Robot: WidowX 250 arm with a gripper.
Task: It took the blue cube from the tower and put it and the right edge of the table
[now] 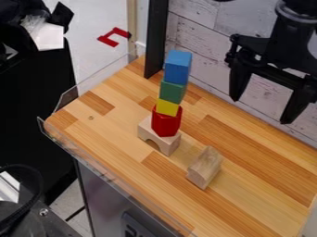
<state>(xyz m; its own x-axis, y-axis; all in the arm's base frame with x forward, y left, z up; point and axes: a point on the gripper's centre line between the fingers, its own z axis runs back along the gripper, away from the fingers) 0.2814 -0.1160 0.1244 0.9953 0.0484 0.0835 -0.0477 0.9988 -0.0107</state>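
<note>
Whitewashed planks [201, 34] back the wood-strip worktop [250, 162]. The blue cube [178, 66] tops the tower, probably light, rigid wood, slightly slippery; opposite side faces, high above the green block [173, 91], should suit a level pinch. The gripper [261, 111] hangs open. The red block [166, 121] looks faceted.
</note>
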